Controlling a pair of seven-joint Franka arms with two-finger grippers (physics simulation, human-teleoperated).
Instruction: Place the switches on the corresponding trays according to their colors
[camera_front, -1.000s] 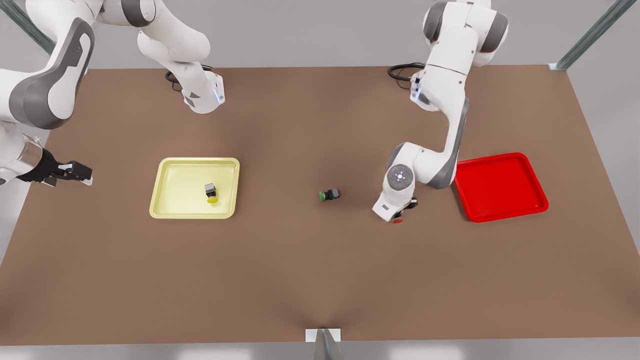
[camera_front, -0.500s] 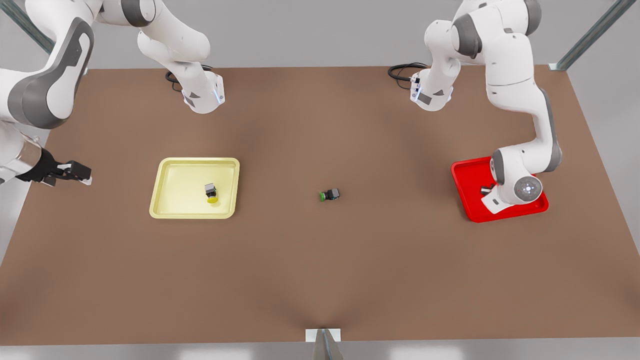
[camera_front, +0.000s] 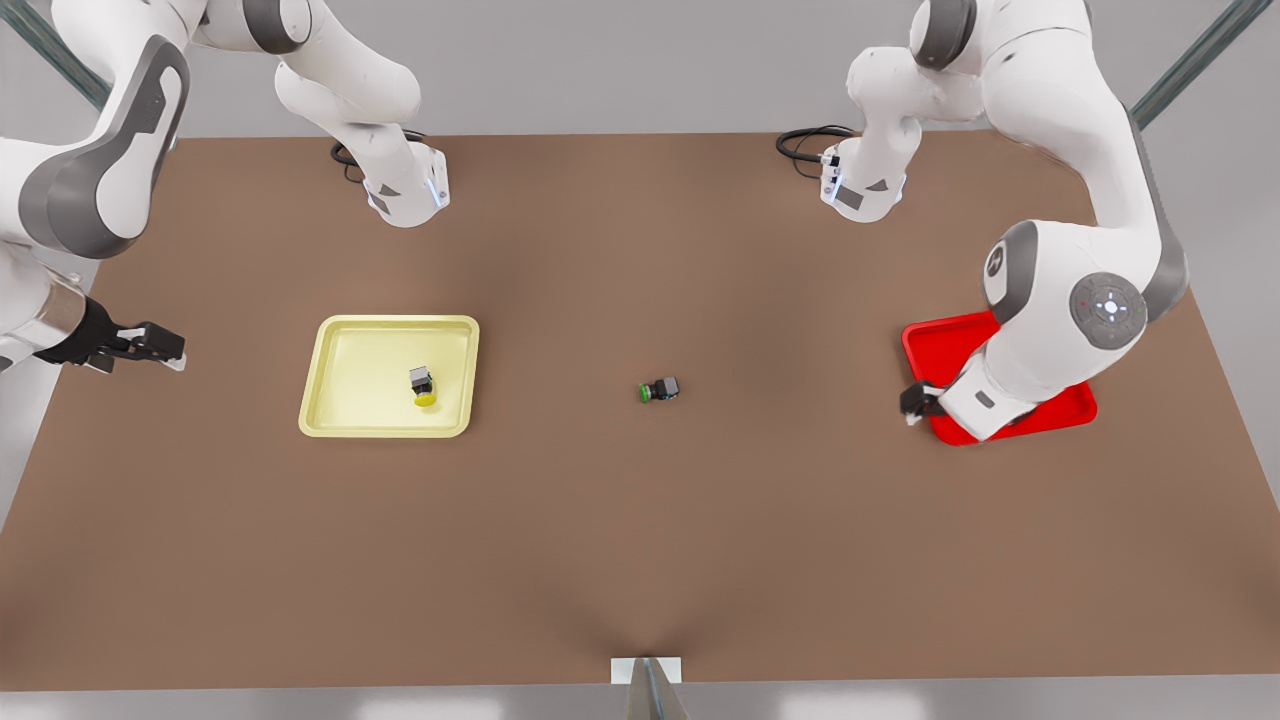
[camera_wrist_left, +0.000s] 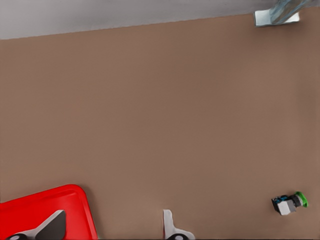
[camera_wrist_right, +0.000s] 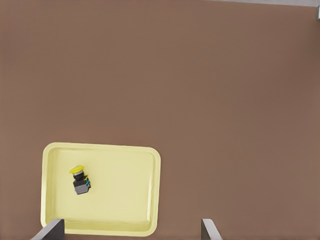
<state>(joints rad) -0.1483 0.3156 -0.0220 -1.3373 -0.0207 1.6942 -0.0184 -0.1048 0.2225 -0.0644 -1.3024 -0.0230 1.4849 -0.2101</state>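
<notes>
In the front view, the left end effector is hanging at the smooth red tray's edge. The right end effector is waiting beside the square yellow tray holding the boxy yellow switch.

In the left wrist view, the fingers are spreading apart, the red tray beneath one.

In the right wrist view, the fingers are standing wide apart.

Two trays well apart on the counter, one switch between them, one switch in a tray.

First tray sits toward the front view's left, second tray toward the front view's right, roughly in line across the counter. One switch lies on its side inside the first tray, right of that tray's middle, apart from the rim. The loose switch lies on its side on the bare counter between the trays, nearer the second. Left end effector is above the counter just beside the second tray's left rim. Right end effector waits left of the first tray, at the counter's left edge.
</notes>
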